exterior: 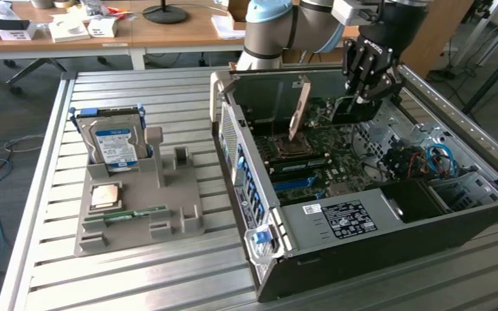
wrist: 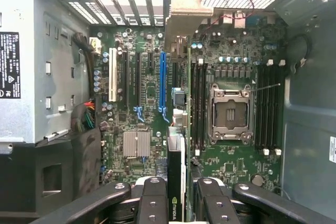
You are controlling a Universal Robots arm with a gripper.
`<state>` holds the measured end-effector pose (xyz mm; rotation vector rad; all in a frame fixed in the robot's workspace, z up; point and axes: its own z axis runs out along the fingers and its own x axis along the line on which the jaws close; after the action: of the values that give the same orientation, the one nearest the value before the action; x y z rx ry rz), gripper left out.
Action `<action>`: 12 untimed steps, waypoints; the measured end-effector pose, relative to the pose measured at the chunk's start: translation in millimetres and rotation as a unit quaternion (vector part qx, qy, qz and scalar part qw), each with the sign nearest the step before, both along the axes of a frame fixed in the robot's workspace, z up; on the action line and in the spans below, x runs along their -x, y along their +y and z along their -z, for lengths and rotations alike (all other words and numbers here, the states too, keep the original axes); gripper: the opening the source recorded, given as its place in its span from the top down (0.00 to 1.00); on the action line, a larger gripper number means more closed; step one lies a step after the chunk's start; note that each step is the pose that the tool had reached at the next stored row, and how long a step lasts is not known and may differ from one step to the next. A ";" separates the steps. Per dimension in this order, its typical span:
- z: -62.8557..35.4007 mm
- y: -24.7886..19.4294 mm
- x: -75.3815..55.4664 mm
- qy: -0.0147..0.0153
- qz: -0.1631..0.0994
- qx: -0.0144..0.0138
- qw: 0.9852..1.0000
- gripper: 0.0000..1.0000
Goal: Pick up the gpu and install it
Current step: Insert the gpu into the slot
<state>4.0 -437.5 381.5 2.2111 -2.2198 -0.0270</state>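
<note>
My gripper (exterior: 363, 97) hangs inside the open computer case (exterior: 258, 214), above the motherboard (wrist: 142, 77). It is shut on the gpu (wrist: 177, 177), a thin dark card seen edge-on between the two black fingers (wrist: 152, 200). The card's pale beige bracket (wrist: 184, 9) points toward the case's rear slot openings, and stands upright in the exterior view as a beige bracket strip (exterior: 299, 110). The card floats above the board, close beside the long blue expansion slot (wrist: 162, 85). Whether its lower edge touches a slot is hidden.
On the exterior view's left a grey holder (exterior: 176, 207) carries a hard drive (exterior: 115, 146) with a blue label, a square chip (exterior: 106, 194) and a green memory stick (exterior: 128, 214). The CPU socket (wrist: 229, 114), memory slots and power supply (exterior: 344, 220) surround the card.
</note>
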 end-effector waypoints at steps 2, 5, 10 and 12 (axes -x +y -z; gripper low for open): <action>2.2 0.0 0.0 0.000 0.000 0.000 1.000 0.73; 5.3 0.0 0.1 0.000 0.000 0.000 1.000 0.73; 11.4 0.0 0.4 0.000 0.000 0.000 1.000 0.73; 13.6 0.0 1.0 0.000 0.000 0.000 1.000 0.73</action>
<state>3.0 -437.5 367.9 2.2107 -2.2202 -0.0270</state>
